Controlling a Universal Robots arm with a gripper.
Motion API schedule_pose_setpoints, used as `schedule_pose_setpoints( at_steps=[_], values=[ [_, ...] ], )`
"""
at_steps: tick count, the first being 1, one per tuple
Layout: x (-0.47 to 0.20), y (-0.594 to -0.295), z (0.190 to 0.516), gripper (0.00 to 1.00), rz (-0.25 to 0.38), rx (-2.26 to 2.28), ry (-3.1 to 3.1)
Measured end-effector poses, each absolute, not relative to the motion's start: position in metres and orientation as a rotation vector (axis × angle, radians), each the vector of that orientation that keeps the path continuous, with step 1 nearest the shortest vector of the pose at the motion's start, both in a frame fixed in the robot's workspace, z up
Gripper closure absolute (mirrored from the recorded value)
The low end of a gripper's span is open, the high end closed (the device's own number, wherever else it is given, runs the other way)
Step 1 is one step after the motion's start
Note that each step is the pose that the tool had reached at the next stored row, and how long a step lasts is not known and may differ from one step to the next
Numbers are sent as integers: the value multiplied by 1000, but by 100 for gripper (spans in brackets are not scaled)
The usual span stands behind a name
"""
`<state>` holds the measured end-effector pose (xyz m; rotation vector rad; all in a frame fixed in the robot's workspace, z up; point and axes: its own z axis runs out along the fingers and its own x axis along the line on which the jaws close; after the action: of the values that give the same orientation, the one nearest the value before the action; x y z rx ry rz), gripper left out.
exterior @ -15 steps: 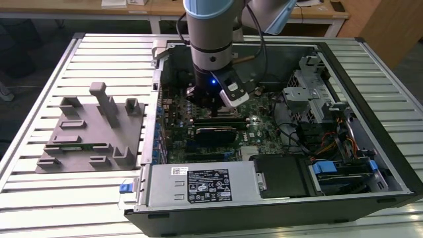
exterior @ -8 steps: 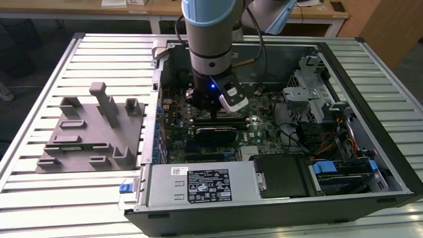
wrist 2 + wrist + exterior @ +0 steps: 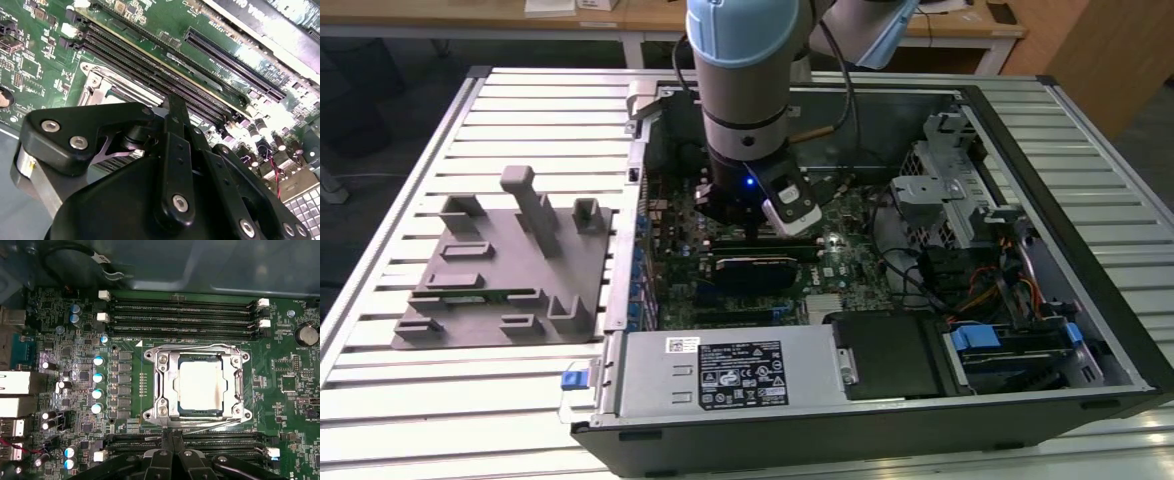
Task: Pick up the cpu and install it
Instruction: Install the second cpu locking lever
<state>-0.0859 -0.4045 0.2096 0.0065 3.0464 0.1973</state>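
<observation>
The cpu point(image 3: 200, 386), a small square chip with a silvery-white top, lies flat inside the metal socket frame point(image 3: 161, 385) on the green motherboard point(image 3: 125, 405). In the first wrist view my gripper point(image 3: 172, 437) is just off one edge of that frame, beside the memory slots point(image 3: 220, 440), its black fingers pressed together with nothing between them. The second wrist view shows the gripper point(image 3: 172, 107) from behind, above the socket point(image 3: 102, 87). In the exterior view the gripper point(image 3: 767, 228) hangs low inside the open computer case point(image 3: 1014, 130), over the board's middle.
A grey tray point(image 3: 494, 290) with upright fixtures lies on the slatted table at the exterior view's left. Inside the case are a power supply point(image 3: 720, 375) at the front, a drive cage point(image 3: 947, 170) and loose cables point(image 3: 974, 285) at the right.
</observation>
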Motion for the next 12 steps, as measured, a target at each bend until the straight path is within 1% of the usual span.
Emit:
schedule_pose_setpoints(
  at_steps=[6,12],
  values=[
    [-89,-405,206,89,203,-2,3046],
    [-96,-406,202,89,244,-32,3045]
  ],
)
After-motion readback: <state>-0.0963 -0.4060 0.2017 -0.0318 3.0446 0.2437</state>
